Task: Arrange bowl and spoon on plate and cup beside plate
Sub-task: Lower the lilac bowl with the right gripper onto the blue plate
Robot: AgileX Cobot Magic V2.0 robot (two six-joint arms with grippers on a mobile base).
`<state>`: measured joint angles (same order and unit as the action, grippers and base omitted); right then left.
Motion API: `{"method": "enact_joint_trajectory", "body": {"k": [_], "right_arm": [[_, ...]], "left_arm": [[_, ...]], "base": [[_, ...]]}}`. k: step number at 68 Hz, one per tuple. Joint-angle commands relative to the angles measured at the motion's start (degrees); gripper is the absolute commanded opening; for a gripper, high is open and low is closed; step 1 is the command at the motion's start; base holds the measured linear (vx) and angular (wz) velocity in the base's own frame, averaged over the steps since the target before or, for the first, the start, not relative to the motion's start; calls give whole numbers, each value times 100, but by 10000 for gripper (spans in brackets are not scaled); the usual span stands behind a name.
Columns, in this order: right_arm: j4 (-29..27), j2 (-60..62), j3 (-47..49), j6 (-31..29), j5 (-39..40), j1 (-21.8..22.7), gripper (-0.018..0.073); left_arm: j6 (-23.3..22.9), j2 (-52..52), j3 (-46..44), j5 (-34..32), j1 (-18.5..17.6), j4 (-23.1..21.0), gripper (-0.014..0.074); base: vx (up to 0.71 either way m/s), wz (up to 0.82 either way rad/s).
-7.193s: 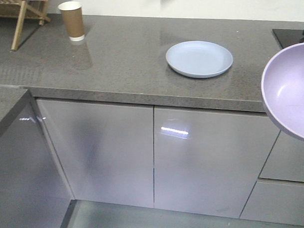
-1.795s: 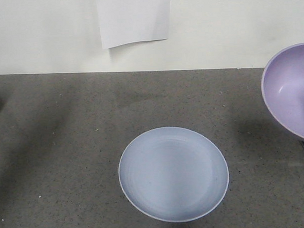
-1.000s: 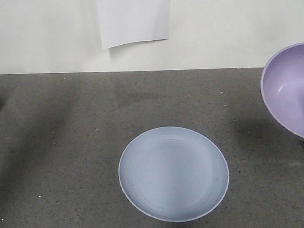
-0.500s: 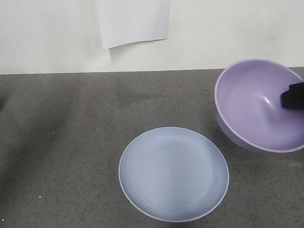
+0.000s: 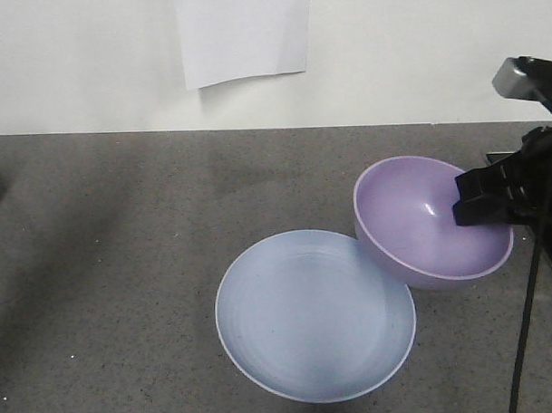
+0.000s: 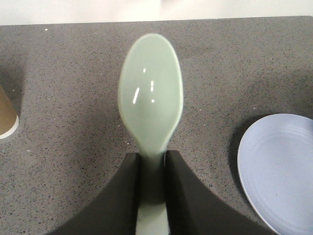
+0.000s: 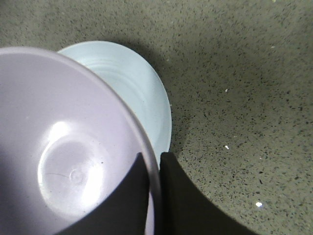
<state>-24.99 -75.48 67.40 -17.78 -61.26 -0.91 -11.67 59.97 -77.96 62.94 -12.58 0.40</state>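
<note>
Right gripper (image 5: pixel 483 204) pinching the lilac plastic bowl (image 5: pixel 408 222) by its rim, we aim it at the round pale-blue plate (image 5: pixel 314 316); left gripper (image 6: pixel 152 171) clasps the mint-green plastic spoon (image 6: pixel 150 93).

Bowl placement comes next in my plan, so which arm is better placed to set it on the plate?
Right. The right gripper is shut on the bowl at its rim, with the bowl close by the plate; the left gripper holds the spoon.

Lilac bowl (image 5: pixel 422 224); pale blue plate (image 5: pixel 314 318); mint-green spoon (image 6: pixel 150 93); brown cup (image 6: pixel 5 115), white base; speckled dark grey counter (image 5: pixel 106 267).
</note>
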Motion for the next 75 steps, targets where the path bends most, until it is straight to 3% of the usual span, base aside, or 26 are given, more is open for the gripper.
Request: {"method": "enact_joint_trajectory", "body": {"k": [1, 20, 34, 75], "right_arm": [[-132, -105, 155, -106, 250, -245, -4], [535, -794, 155, 431, 966, -1362, -4], [633, -1302, 155, 472, 1281, -1795, -4], [493, -1918, 155, 473, 1550, -1881, 9]], "left_arm": [[0, -85, -156, -325, -29, -40, -6], [0, -85, -156, -319, -29, -40, -6], [0, -85, -156, -319, -29, -40, -6], [0, -85, -156, -319, -29, -40, -6]], "base": [[0, 0], [0, 0], [0, 0], [0, 0]]}}
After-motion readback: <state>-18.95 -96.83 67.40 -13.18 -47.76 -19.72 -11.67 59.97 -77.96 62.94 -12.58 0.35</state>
